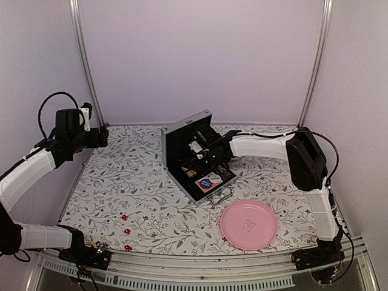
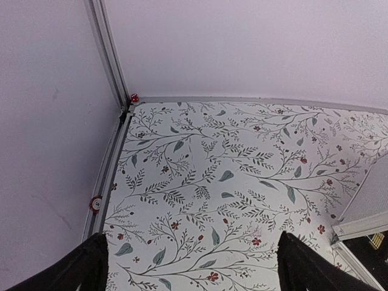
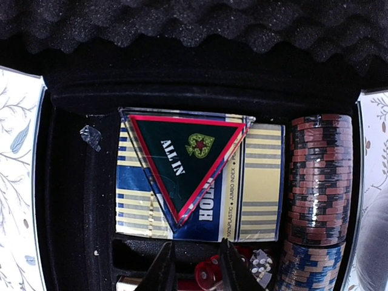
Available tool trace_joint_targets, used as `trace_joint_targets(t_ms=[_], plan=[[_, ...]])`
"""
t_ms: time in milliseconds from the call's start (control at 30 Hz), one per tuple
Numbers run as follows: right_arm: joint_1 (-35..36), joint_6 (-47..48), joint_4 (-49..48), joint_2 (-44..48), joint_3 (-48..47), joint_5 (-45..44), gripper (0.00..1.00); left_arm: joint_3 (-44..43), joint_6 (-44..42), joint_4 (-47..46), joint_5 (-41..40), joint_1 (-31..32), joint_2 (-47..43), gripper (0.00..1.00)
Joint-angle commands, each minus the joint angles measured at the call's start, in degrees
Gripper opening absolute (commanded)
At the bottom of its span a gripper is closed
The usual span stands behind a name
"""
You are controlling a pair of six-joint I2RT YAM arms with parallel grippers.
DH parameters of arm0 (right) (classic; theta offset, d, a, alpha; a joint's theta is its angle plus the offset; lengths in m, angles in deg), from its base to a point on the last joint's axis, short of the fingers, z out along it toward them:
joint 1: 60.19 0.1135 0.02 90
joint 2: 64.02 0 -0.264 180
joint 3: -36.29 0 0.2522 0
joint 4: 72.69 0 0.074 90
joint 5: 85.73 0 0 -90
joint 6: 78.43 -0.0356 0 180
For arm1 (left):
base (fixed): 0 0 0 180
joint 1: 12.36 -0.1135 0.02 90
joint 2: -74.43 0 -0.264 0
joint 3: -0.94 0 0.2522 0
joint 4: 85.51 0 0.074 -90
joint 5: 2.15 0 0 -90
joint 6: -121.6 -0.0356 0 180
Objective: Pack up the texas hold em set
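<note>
The silver briefcase (image 1: 182,134) stands open at mid table, lid up and lined with black foam. My right gripper (image 1: 207,159) reaches into it. In the right wrist view the gripper (image 3: 197,242) is narrowly open over a small compartment. A red die (image 3: 209,276) lies there by the right finger, ungripped, and a clear die (image 3: 260,262) beside it. Ahead lie a card deck (image 3: 254,182) topped by a triangular ALL IN marker (image 3: 188,151), and rows of chips (image 3: 318,176). My left gripper (image 1: 104,137) hovers wide open and empty (image 2: 193,236) over the far left corner.
A pink plate (image 1: 248,224) lies at the front right. Red dice (image 1: 124,217) lie on the cloth at the front left. Another red die (image 2: 134,97) sits in the back left corner. A small red round piece (image 2: 96,203) rests on the left rail. Walls stand close.
</note>
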Motion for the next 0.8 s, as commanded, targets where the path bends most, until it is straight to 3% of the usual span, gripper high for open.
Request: trace_joint_targets(t_ms=[0,300,500,767], plan=[[-0.1,-1.0,0.4,0.6,0.5,-0.5,0.24,0.3,-0.5,-0.8,0.4,0.6,-0.6,0.97],[-0.1,-1.5,0.4,0.8,0.7,-1.0,0.16,0.3,-0.6,-0.8,0.5,0.5,-0.6,0.97],[-0.1,-1.7,0.4,2.0,0.8,0.3,0.16,0.3,-0.5,-0.8,0.4,0.6,-0.6,0.97],[1.9,-1.3,1.1,2.2,2.0,-3.9,0.34,0.3,-0.5,-0.7,0.5,0.6,-0.6,0.97]])
